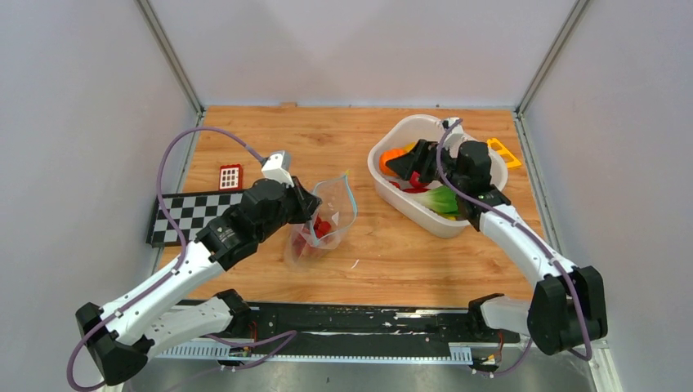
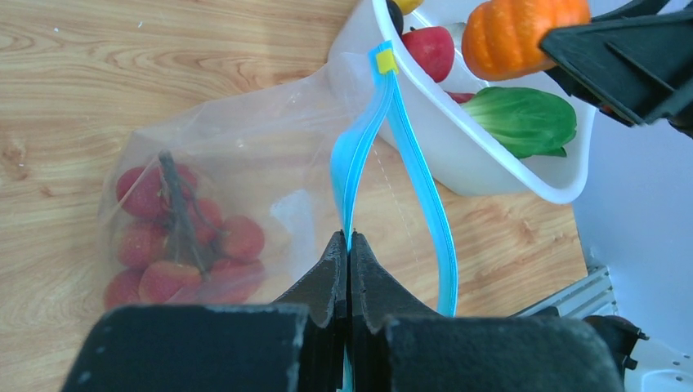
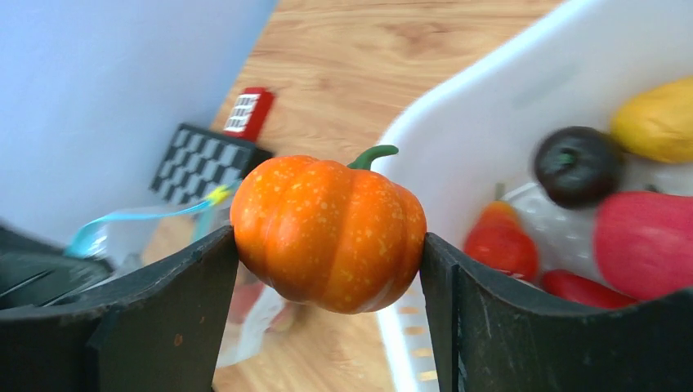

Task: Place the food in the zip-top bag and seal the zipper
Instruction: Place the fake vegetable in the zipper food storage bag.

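The right claw point(image 3: 327, 269) clamps the orange pumpkin point(image 3: 327, 216) over the white plastic basket. The left claw point(image 2: 349, 255) pinches the zipper point(image 2: 359, 155), propping the bag's mouth open, with the tomatoes point(image 2: 163, 237) inside. Bring the pumpkin squarely over that mouth and release low, clear of the strips.

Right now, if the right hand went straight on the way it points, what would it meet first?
Probably the bare wooden tabletop just past the rim of the white plastic basket; the clear zip-top bag lies off to one side, though depth is unclear.
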`<action>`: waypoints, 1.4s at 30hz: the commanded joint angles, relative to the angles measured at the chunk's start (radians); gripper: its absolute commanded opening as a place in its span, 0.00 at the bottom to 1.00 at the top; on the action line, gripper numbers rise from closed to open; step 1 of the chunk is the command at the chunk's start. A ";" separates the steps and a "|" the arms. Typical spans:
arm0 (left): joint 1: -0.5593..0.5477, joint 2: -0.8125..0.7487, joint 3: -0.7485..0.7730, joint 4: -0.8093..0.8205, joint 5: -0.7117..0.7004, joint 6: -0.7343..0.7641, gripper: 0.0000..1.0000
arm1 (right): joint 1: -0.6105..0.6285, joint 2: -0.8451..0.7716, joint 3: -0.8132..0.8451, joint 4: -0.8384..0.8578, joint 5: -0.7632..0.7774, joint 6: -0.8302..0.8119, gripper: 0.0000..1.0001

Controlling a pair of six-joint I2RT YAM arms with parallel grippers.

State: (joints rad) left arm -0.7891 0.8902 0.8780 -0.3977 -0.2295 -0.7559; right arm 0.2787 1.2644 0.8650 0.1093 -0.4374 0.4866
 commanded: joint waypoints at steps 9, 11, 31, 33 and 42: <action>0.004 0.024 0.025 0.060 0.013 0.004 0.00 | 0.314 -0.134 -0.012 0.194 -0.153 -0.109 0.47; 0.004 0.023 0.029 0.061 0.017 0.004 0.00 | 0.355 -0.116 0.006 0.148 -0.147 -0.167 0.47; 0.004 -0.019 0.027 0.064 0.020 -0.006 0.00 | 0.545 0.015 0.170 -0.164 0.111 -0.544 0.67; 0.004 -0.022 0.027 0.064 0.017 -0.006 0.00 | 0.544 0.007 0.165 -0.147 0.089 -0.535 0.71; 0.004 -0.029 0.024 0.066 0.022 -0.010 0.00 | 0.545 -0.030 0.132 -0.118 0.051 -0.505 0.82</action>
State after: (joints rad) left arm -0.7845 0.8806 0.8780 -0.3733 -0.2111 -0.7586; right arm 0.8169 1.2762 0.9878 -0.0635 -0.3672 -0.0242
